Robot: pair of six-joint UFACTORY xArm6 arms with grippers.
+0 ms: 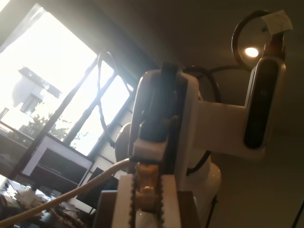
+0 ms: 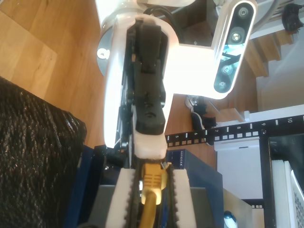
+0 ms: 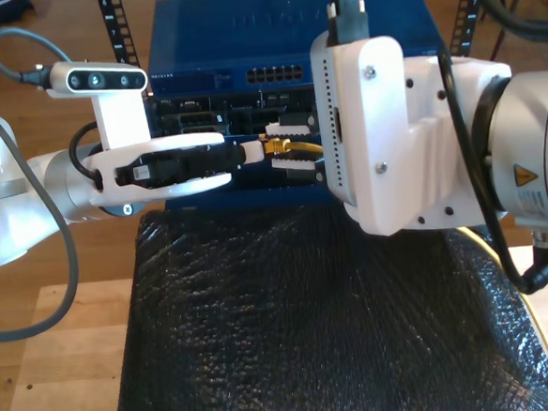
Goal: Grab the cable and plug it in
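My second pincer (image 2: 153, 190) is closed on the cable (image 2: 151, 187) just behind its plug, so it can be aimed at the blue switch (image 3: 243, 38) at 12 o'clock in the exterior view. My first pincer (image 1: 145, 202) also grips the cable, probably to support it.

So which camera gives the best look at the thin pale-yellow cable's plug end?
The second wrist view: the thin pale-yellow cable sits sharp between my second gripper's pads. The exterior view shows it small; the first wrist view is backlit.
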